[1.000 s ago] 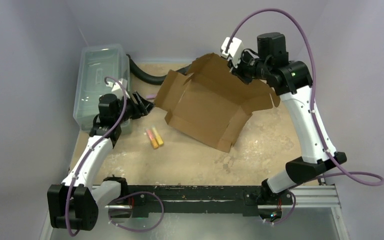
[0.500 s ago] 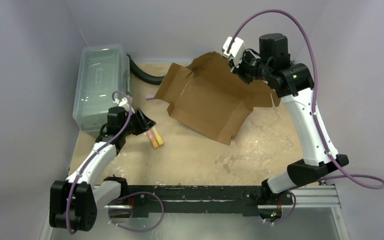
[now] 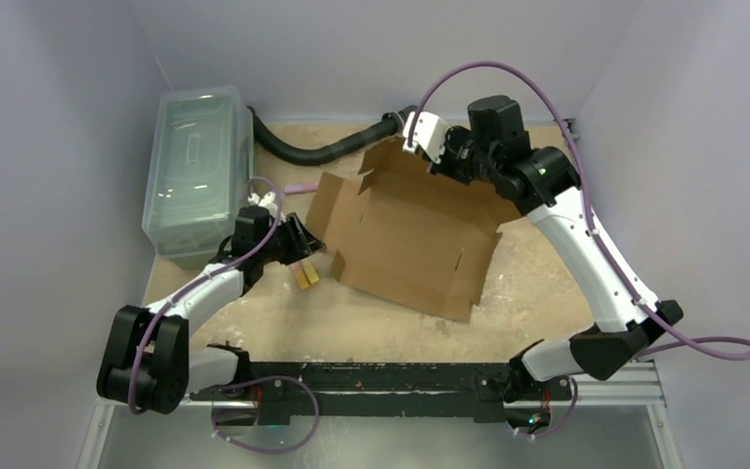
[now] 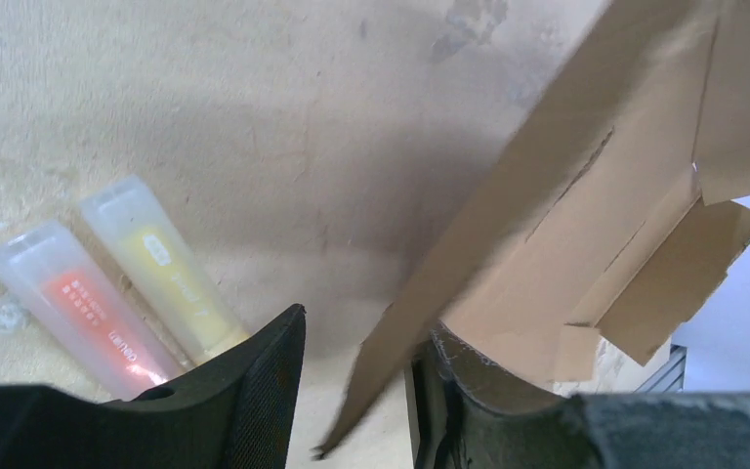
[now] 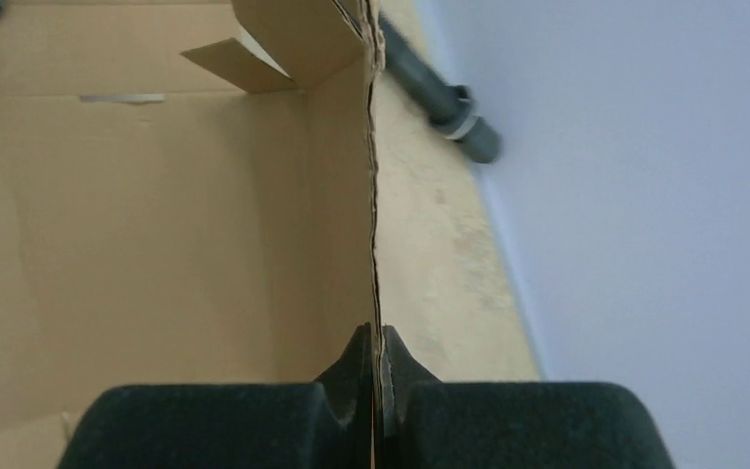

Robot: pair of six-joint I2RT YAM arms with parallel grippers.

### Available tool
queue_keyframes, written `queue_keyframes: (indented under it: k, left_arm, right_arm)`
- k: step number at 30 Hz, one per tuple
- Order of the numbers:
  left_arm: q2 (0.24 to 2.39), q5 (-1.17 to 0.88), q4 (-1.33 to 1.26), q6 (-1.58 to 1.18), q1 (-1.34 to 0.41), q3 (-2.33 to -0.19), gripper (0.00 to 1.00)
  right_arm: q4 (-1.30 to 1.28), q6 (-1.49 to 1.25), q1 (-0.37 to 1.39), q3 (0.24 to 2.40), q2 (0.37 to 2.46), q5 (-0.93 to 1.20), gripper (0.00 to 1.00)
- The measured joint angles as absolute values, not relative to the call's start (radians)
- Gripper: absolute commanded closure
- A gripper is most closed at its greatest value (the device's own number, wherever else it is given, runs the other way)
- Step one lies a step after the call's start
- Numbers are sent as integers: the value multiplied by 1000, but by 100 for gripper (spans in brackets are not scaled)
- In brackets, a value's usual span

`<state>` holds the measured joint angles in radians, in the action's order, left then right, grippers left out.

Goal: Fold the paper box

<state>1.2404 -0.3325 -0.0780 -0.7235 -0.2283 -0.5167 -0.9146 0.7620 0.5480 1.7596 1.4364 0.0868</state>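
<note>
From above, the paper box (image 3: 405,239) lay part-opened in the middle of the table (image 3: 537,283), and it had swung towards my left arm over the last second. The right gripper (image 3: 439,161) held the box's far wall. The left gripper (image 3: 305,244) had left the clear plastic bin (image 3: 190,166) and reached the box's left flap, with two small tubes (image 3: 303,275) just off that flap.

On the left wrist camera, the flap's edge ran between the fingers (image 4: 264,376), which stood partly apart and had narrowed. I saw a gap on one side, so I judged it not yet pinched. The tubes lay just beside the flap.

On the right wrist camera, the fingers (image 5: 352,366) were clamped tight on the upright wall's edge, with the box's floor spreading away beyond.

With both arms on the box, I judged the left flap could now be folded up.
</note>
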Motion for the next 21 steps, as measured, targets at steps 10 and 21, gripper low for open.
queue_keyframes:
  k: [10,21]
  left_arm:
    - [1184,-303,-81,-662,-221,-657,41]
    - [1242,-275,-142,-595,-216,-706,39]
  right_arm:
    - [-732,923,543,1782,1349,-78,100]
    - [-595,991,695,1319,1219,-125,100]
